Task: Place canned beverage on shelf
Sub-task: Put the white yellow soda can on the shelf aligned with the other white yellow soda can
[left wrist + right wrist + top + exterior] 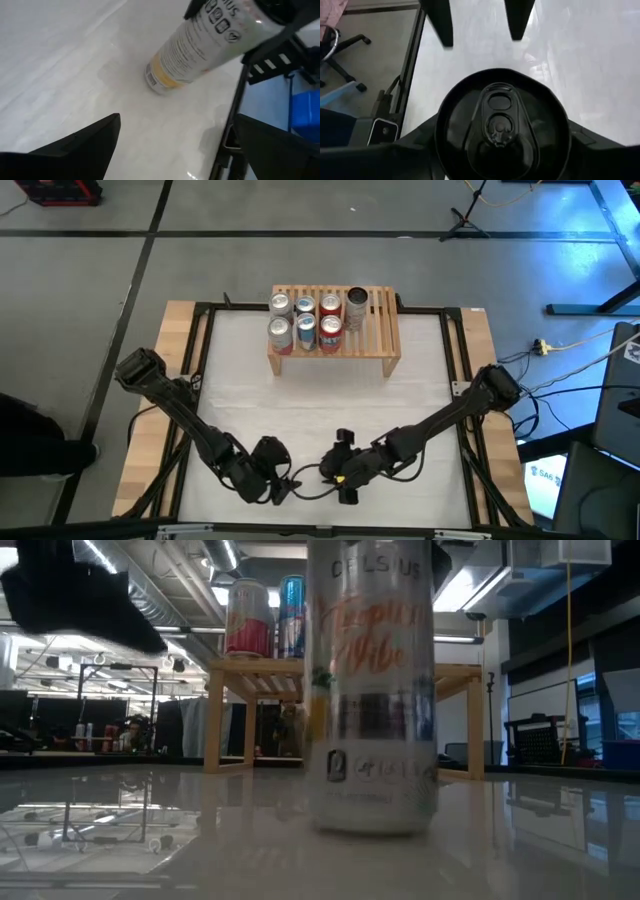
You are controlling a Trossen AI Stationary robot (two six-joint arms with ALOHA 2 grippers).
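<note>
Reaching across the table (pixel 300 405), I see the shelf (pixel 385 345) by its far edge, already carrying seven cans. Near the front edge stands my canned beverage (pixel 372 690), upright, my right gripper (pixel 345 468) closing round it, grip not yet certain. Left gripper (pixel 278 488) waits released alongside. Next: clamp, lift, carry to the empty slats.

Robotics lab, exposed ceiling ducts (pixel 150 610), concrete floor (pixel 300 240)
</note>
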